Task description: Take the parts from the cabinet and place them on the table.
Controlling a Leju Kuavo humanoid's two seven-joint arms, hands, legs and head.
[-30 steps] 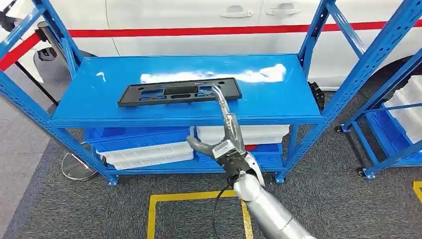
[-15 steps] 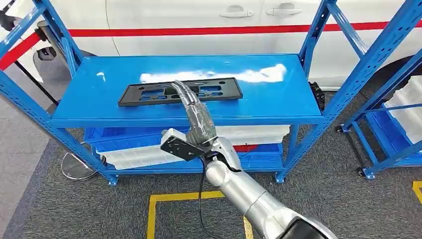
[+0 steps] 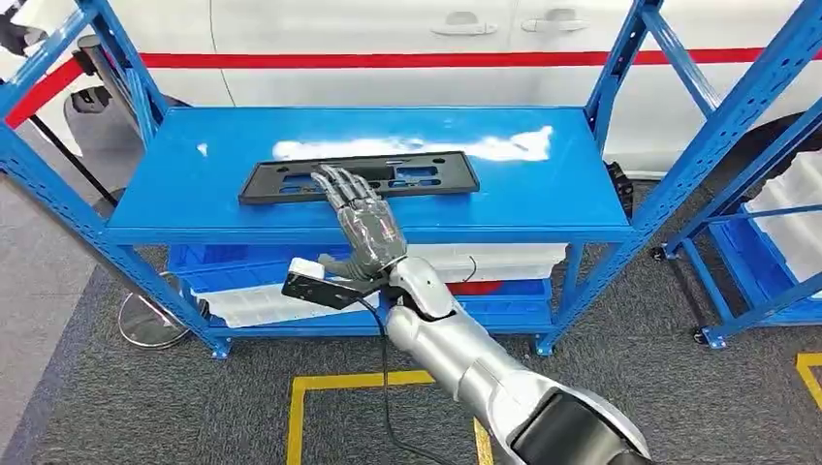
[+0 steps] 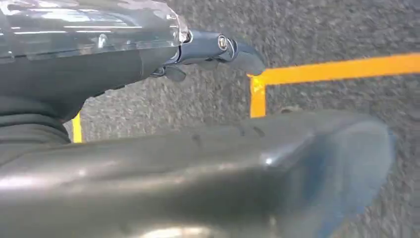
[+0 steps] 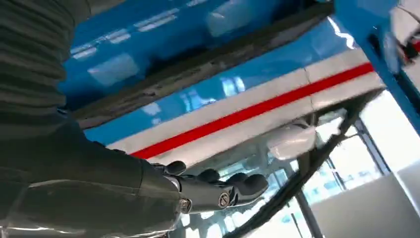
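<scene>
On the blue shelf (image 3: 543, 194) of the cabinet lies 1 long black part (image 3: 426, 176), flat, near the front edge and running side to side. It has not been lifted, so the task looks barely begun: the part is not yet gripped, raised or carried, and the table it is meant for is not seen.

Over the part's middle stretch reaches the right hand (image 3: 361, 221), palm down, its fingers (image 3: 334, 186) spread apart and extended across the part's near edge. From the head view I cannot tell whether the fingertips touch the plastic or hover just above it; nothing is clasped. The right wrist view shows the same fingers stretched out, with the dark part and the blue shelf beyond them.

The left hand (image 4: 218, 49) hangs low over grey carpet (image 4: 322, 29) marked with yellow tape (image 4: 337, 69); its fingers look open and nearly straight and hold nothing, though most of them are hidden.

What remains, by my judgement: closing on the part, lifting it off, turning to the table and setting it down. Bins (image 3: 281, 295) on the lower shelf may hold more parts, but I cannot see their contents.
</scene>
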